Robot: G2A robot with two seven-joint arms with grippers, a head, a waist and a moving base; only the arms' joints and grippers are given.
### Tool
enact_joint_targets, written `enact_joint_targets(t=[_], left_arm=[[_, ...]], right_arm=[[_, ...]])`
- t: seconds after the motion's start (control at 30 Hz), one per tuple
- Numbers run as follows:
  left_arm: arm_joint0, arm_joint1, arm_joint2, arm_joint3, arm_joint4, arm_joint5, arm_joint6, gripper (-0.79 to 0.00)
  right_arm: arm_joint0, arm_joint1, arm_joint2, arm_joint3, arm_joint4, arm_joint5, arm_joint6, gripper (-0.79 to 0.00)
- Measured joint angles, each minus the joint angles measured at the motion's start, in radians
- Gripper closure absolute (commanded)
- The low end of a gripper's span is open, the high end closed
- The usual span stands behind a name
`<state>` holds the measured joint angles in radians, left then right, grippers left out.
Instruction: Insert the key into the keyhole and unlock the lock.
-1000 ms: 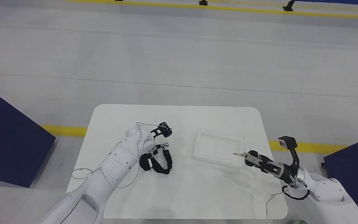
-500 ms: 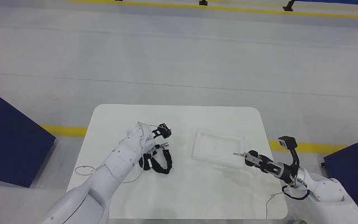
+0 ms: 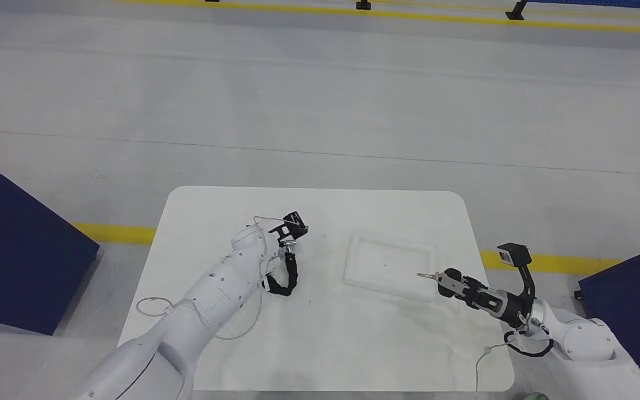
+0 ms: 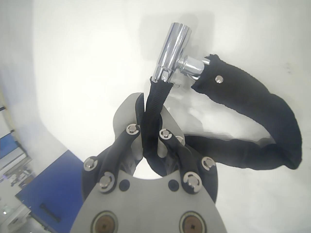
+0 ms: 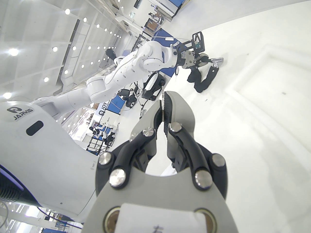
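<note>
Left gripper (image 4: 150, 113) pinches the lock (image 4: 173, 49) by its sleeved cable, left of centre on the table (image 3: 400, 345). Right gripper (image 5: 163, 105), pressed together on the key (image 3: 428, 276), sits at the right, well apart. Insertion and unlocking are not yet done.

The lock (image 4: 255, 107) wore a plain black fabric sleeve and a shiny chrome barrel. The table (image 3: 350, 340) was white; the tray (image 3: 392, 237) at the lock's 3 o'clock seemed white too.
</note>
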<state>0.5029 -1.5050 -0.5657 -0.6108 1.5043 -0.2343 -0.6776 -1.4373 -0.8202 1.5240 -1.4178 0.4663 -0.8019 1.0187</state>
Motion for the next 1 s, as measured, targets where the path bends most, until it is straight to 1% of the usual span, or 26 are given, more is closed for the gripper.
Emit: enact_joint_targets(t=[0.03, 0.13, 0.23, 0.27, 0.33, 0.37, 0.43, 0.47, 0.57, 0.6, 0.67, 0.73, 0.77, 0.87, 1.0], left_arm=[[0.016, 0.009, -0.003, -0.026, 0.028, 0.03, 0.016, 0.0], [0.078, 0.049, -0.03, -0.136, 0.118, 0.113, 0.05, 0.0], [0.162, 0.1, -0.075, -0.287, 0.229, 0.205, 0.033, 0.0], [0.204, 0.122, -0.101, -0.361, 0.273, 0.232, 0.029, 0.0], [0.276, 0.158, -0.149, -0.485, 0.34, 0.254, 0.035, 0.0], [0.329, 0.183, -0.186, -0.572, 0.387, 0.257, 0.041, 0.0], [0.413, 0.218, -0.243, -0.7, 0.466, 0.256, 0.055, 0.0], [0.47, 0.239, -0.281, -0.781, 0.52, 0.254, 0.068, 0.0], [0.604, 0.279, -0.364, -0.956, 0.634, 0.246, 0.129, 0.0], [0.639, 0.289, -0.386, -0.997, 0.668, 0.247, 0.155, 0.0], [0.712, 0.307, -0.427, -1.073, 0.75, 0.259, 0.224, 0.0], [0.767, 0.32, -0.453, -1.118, 0.813, 0.272, 0.295, 0.0], [0.798, 0.328, -0.468, -1.14, 0.851, 0.281, 0.349, 0.0], [0.866, 0.345, -0.502, -1.176, 0.927, 0.3, 0.494, 0.0], [0.937, 0.363, -0.541, -1.211, 0.978, 0.307, 0.663, 0.0]], right_arm=[[0.0, 0.0, 0.0, 0.0, 0.0, 0.0, 0.0, 0.0], [0.0, 0.0, 0.0, 0.0, 0.0, 0.0, 0.0, 0.0], [0.0, 0.0, 0.0, 0.0, 0.0, 0.0, 0.0, 0.0], [0.0, 0.0, 0.0, 0.0, 0.0, 0.0, 0.0, 0.0], [0.0, 0.0, 0.0, 0.0, 0.0, 0.0, 0.0, 0.0], [0.0, 0.0, 0.0, 0.0, 0.0, 0.0, 0.0, 0.0], [0.0, 0.0, 0.0, 0.0, 0.0, 0.0, 0.0, 0.0], [0.0, 0.0, 0.0, 0.0, 0.0, 0.0, 0.0, 0.0], [0.0, 0.0, 0.0, 0.0, 0.0, 0.0, 0.0, 0.0], [0.0, 0.0, 0.0, 0.0, 0.0, 0.0, 0.0, 0.0], [0.0, 0.0, 0.0, 0.0, 0.0, 0.0, 0.0, 0.0], [0.0, 0.0, 0.0, 0.0, 0.0, 0.0, 0.0, 0.0], [0.0, 0.0, 0.0, 0.0, 0.0, 0.0, 0.0, 0.0], [0.0, 0.0, 0.0, 0.0, 0.0, 0.0, 0.0, 0.0], [0.0, 0.0, 0.0, 0.0, 0.0, 0.0, 0.0, 0.0]])
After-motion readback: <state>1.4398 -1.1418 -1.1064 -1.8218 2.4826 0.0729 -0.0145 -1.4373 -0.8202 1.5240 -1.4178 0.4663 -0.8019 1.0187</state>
